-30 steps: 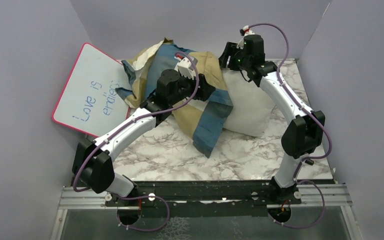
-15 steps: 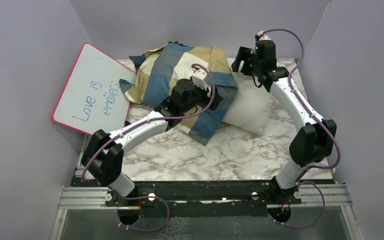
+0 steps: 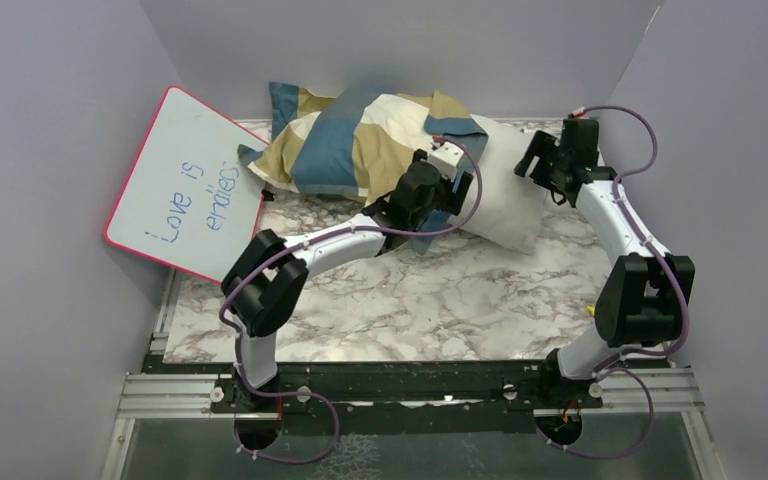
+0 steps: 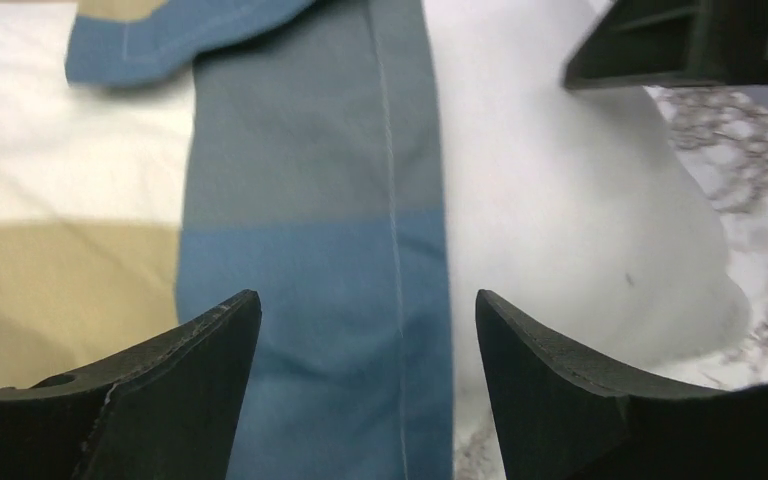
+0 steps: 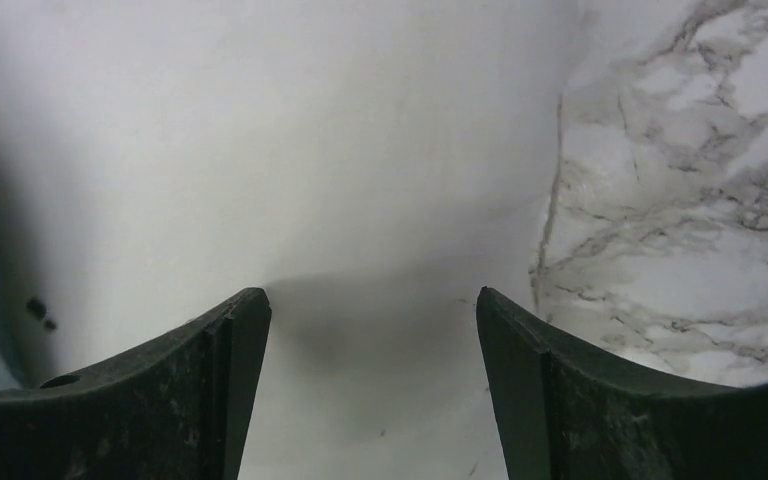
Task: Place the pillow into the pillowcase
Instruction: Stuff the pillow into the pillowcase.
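The checked blue, tan and cream pillowcase lies at the back of the table, covering most of the white pillow, whose right end sticks out of it. My left gripper hovers open at the pillowcase's open hem. In the left wrist view the blue pillowcase and the bare pillow lie between its spread fingers, left gripper holding nothing. My right gripper stands open at the pillow's exposed right end. The right wrist view shows the pillow under the open right gripper.
A pink-rimmed whiteboard leans against the left wall beside the pillowcase. Grey walls close in the back and both sides. The marble table runs forward to the arm bases. The table shows right of the pillow.
The pillowcase has slid further over the pillow and both now lie flatter toward the back. My left arm reached right to the hem. My right arm moved right and its jaws widened.
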Action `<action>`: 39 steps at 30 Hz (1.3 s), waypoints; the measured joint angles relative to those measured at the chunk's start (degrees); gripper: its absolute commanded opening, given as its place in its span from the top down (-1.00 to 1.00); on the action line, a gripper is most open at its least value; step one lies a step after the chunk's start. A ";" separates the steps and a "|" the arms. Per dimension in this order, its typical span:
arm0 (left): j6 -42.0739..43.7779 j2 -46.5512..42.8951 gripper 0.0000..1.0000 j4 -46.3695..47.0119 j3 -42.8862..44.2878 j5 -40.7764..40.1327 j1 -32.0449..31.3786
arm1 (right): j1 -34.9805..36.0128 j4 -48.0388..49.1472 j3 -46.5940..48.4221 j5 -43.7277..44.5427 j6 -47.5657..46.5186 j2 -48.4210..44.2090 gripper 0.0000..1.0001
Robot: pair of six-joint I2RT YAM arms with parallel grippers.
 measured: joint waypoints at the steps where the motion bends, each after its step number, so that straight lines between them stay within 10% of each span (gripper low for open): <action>1: 0.92 1.55 -0.60 0.09 1.22 -1.46 -0.11 | -1.18 0.24 -1.14 -0.72 0.35 -0.37 -0.61; 18: 9.90 14.78 -0.60 1.05 14.45 -8.68 -0.42 | -9.53 11.50 -12.07 -16.63 4.07 0.52 -0.55; 21: 9.90 16.17 -0.22 1.05 15.28 -8.63 -0.42 | -9.88 13.42 -12.72 -19.41 4.20 2.43 -0.48; 26: 9.79 17.64 1.00 1.03 16.85 -7.96 -0.50 | -10.32 17.16 -14.53 -23.91 4.37 3.13 -0.20; 39: 7.72 13.79 1.00 0.68 16.92 -3.15 -3.87 | -9.97 31.65 -26.01 -35.17 12.92 0.96 0.45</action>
